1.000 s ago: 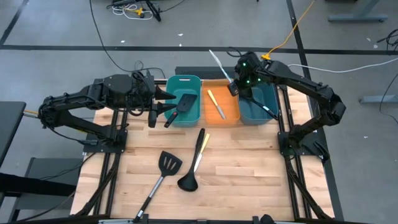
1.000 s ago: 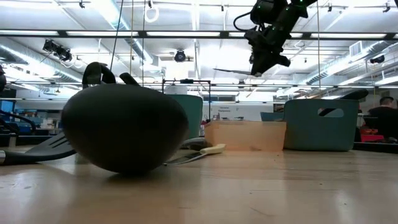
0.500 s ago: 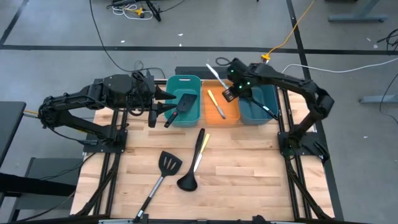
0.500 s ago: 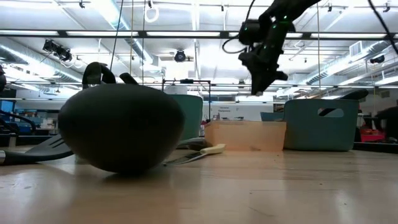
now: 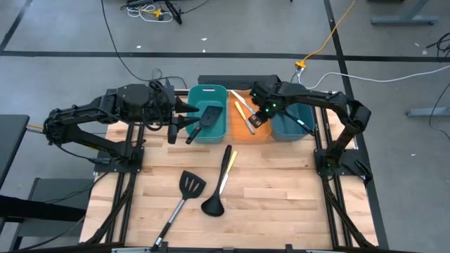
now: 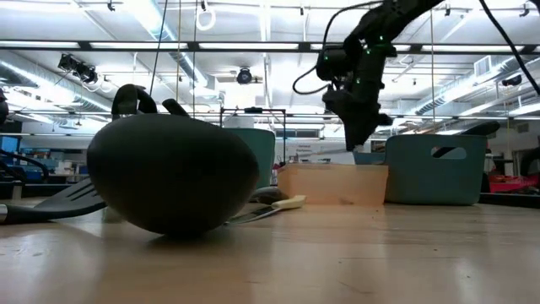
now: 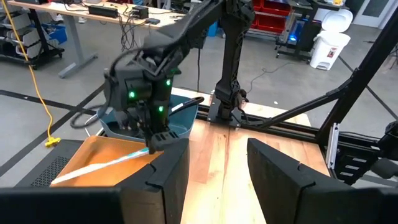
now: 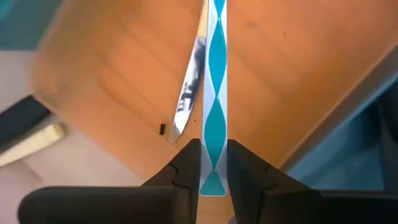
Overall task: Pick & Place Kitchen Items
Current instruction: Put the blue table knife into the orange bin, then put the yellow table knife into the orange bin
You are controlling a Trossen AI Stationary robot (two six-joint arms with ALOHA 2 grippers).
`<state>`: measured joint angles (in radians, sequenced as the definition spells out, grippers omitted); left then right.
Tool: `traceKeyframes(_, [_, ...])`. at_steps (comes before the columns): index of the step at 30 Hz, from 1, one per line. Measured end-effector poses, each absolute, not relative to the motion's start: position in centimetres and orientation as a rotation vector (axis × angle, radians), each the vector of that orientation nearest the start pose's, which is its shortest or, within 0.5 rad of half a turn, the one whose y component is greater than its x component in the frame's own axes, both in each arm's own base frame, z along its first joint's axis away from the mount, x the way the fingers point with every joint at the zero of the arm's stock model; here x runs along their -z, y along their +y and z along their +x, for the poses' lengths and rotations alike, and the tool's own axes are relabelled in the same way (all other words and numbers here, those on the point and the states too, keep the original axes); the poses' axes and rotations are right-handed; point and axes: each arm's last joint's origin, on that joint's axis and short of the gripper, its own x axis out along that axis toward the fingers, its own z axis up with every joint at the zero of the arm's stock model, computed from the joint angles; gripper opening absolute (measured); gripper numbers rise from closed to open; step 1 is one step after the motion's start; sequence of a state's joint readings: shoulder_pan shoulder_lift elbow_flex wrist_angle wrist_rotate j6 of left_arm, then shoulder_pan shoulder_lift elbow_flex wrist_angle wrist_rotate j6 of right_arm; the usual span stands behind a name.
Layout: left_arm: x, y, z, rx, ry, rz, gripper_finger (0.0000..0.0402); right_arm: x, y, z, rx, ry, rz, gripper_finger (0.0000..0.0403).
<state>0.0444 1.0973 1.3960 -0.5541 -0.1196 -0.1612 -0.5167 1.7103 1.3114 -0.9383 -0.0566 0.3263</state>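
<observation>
So the thin white-and-teal patterned stick (image 8: 216,93) is clamped in the right claw (image 5: 256,117), held right over the orange rectangular plastic bin (image 5: 261,131), long axis pointing away from the fingers. One yellow stick (image 5: 244,117) is already in there. Left claw (image 5: 184,121) is parked, fingers apart, holding nothing, by the teal bin (image 5: 209,93). Still on the wooden counter (image 5: 281,190): one spatula (image 5: 184,193), one ladle (image 5: 217,190), one yellow-handled knife.

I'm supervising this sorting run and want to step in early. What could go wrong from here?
1. The right pincer grips the teal-and-white stick only near one end; it might swing or slip on release.
2. The stick may land across the orange bin's rim instead of inside, beside the knife already there.
</observation>
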Motion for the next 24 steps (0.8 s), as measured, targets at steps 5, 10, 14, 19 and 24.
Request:
traceKeyframes(5, [-44.4, 1.3, 20.9, -0.184, 0.242, -0.151, 0.0167, -20.9, -15.7, 28.1, 0.611, 1.243, 0.695, 0.0069])
traceKeyframes(10, [-44.4, 1.3, 20.9, -0.184, 0.242, -0.151, 0.0167, -20.1, -15.5, 27.8, 0.612, 1.254, 0.698, 0.0070])
traceKeyframes(14, [-44.4, 1.3, 20.9, -0.186, 0.241, -0.162, 0.0167, -20.1, -15.6, 28.0, 0.605, 1.230, 0.697, 0.0074])
traceKeyframes(19, [-44.4, 1.3, 20.9, -0.187, 0.240, -0.165, 0.0167, -20.2, -15.7, 28.3, 0.580, 1.200, 0.708, 0.0099])
traceKeyframes(24, [-44.4, 1.3, 20.9, -0.187, 0.240, -0.165, 0.0167, -20.1, -15.7, 28.3, 0.594, 1.201, 0.697, 0.0132])
